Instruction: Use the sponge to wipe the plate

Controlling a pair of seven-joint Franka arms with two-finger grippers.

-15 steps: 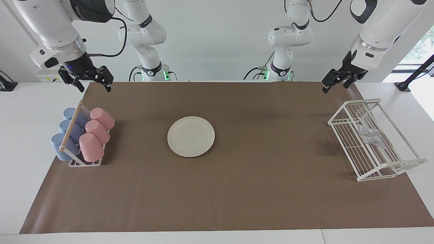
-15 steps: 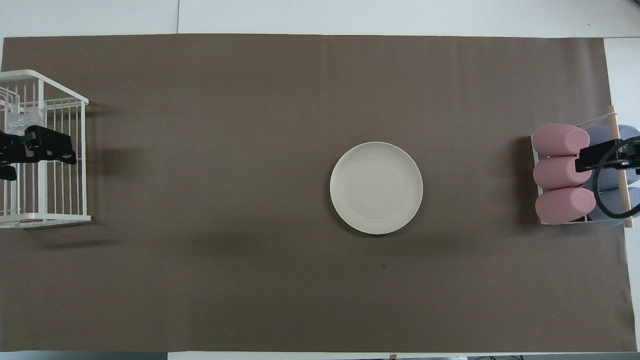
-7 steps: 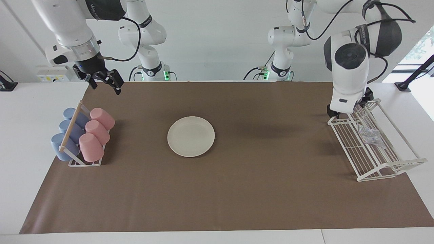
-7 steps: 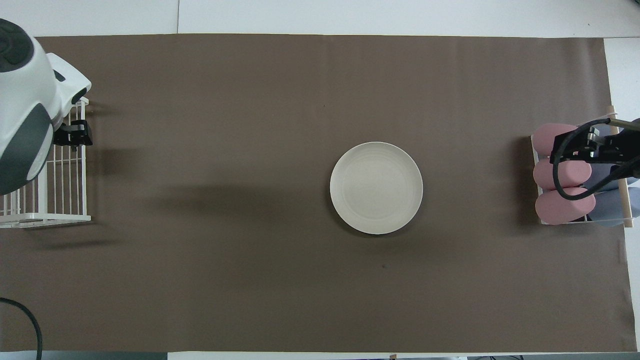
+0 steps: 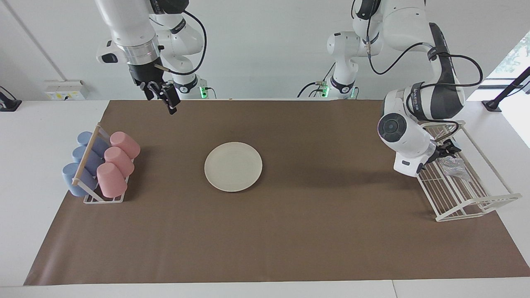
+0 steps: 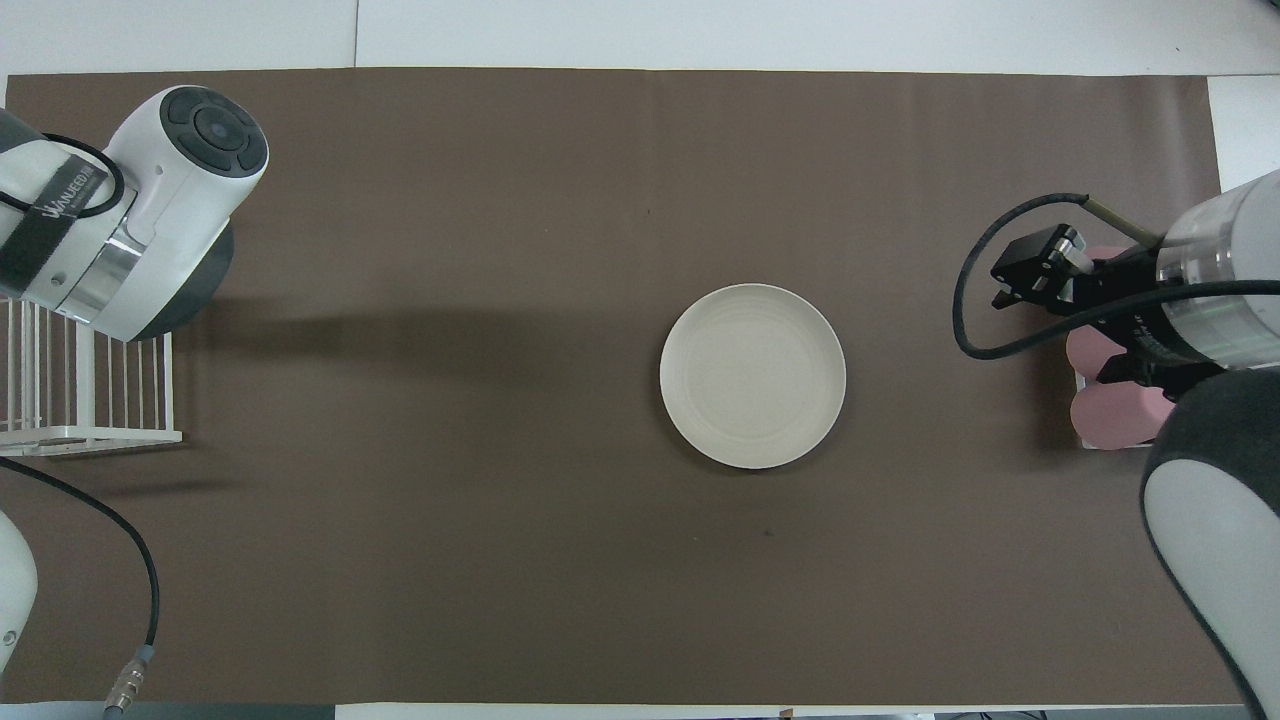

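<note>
The cream-white plate [image 5: 233, 166] lies flat on the brown mat near the table's middle, and shows in the overhead view [image 6: 752, 375] too. The silvery sponge [image 5: 454, 165] lies in the white wire rack [image 5: 468, 200] at the left arm's end. My left gripper [image 5: 446, 150] is low inside the rack, right beside the sponge; I cannot tell whether it touches it. In the overhead view the left wrist hides the gripper and the sponge. My right gripper [image 5: 162, 100] is open and empty, up in the air over the mat between the cup rack and the plate; it also shows in the overhead view [image 6: 1035, 268].
A holder with pink cups [image 5: 117, 159] and blue cups [image 5: 80, 165] stands at the right arm's end. The wire rack's edge [image 6: 90, 435] shows under the left arm. A cable [image 6: 100, 520] hangs by the mat's near corner.
My left arm has swung down into the wire rack, bringing its gripper beside the sponge. My right gripper has moved from over the cup holder toward the plate.
</note>
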